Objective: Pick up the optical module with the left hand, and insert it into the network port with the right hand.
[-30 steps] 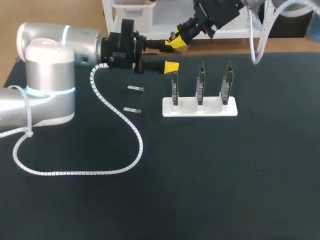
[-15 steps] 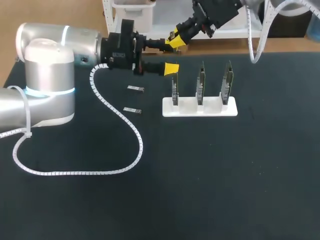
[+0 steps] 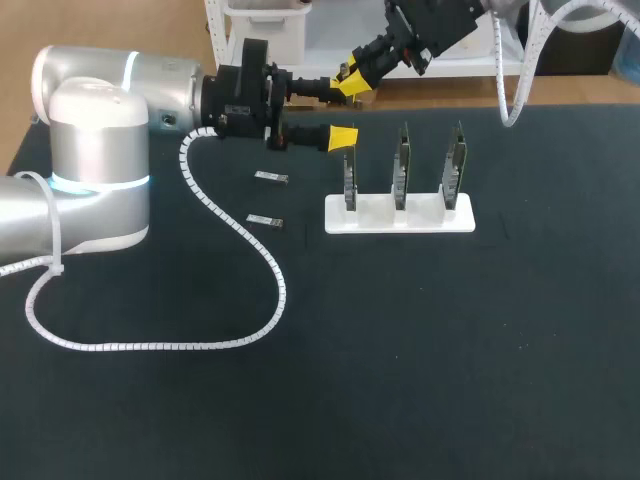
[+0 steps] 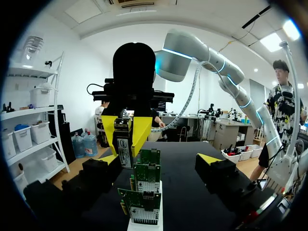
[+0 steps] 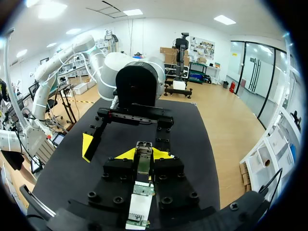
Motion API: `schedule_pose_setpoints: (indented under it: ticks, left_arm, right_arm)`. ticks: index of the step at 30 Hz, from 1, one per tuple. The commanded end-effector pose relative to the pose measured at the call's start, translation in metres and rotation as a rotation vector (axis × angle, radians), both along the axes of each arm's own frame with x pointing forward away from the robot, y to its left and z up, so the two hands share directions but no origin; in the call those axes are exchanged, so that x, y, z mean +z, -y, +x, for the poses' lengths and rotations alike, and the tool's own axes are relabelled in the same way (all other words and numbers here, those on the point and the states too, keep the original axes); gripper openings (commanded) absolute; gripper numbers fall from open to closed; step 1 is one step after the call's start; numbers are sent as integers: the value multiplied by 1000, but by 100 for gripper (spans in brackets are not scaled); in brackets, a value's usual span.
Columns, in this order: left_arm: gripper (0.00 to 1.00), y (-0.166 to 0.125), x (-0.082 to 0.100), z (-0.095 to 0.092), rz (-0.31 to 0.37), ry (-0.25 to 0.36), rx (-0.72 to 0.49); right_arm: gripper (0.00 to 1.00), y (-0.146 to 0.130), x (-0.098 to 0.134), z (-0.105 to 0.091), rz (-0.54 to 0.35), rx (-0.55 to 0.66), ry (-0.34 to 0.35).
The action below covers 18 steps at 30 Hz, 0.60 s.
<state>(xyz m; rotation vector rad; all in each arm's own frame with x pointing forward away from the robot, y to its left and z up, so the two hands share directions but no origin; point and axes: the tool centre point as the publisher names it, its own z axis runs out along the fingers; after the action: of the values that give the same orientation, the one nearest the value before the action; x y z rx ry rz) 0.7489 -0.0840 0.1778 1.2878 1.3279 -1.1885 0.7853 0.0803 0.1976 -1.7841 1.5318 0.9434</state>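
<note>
The optical module (image 5: 143,162), a small metal block, is clamped between the yellow tips of my right gripper (image 5: 143,155). This gripper (image 3: 356,78) hovers above the table's far edge, just behind the leftmost network card. From the left wrist view the module (image 4: 124,151) hangs over the row of green cards (image 4: 147,178). My left gripper (image 3: 342,112) stands wide open around that spot, one fingertip (image 4: 209,159) on each side, touching nothing. Three green cards (image 3: 402,160) stand upright in a white stand (image 3: 400,216).
Two spare modules lie on the black mat left of the stand, one (image 3: 270,177) farther back and one (image 3: 264,220) nearer. A white spiral cable (image 3: 270,270) from my left arm loops across the mat.
My left gripper's fingers have spread slightly wider. The right gripper has stayed in place with the module.
</note>
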Motion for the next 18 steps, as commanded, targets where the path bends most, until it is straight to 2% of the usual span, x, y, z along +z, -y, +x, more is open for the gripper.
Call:
schedule_pose_setpoints:
  ticks: [1, 6, 10, 18]
  left_arm:
    - [100, 0, -1, -1, -1, 2, 3]
    - [100, -1, 0, 0, 1, 3, 2]
    - [100, -9, 7, -3, 52, 33, -3]
    - [100, -34, 12, -5, 123, 43, 13]
  right_arm:
    - [0, 0, 0, 1, 1, 2, -1]
    - [0, 0, 0, 1, 1, 2, -1]
    - [0, 0, 0, 1, 1, 2, -1]
    - [0, 0, 0, 1, 1, 2, -1]
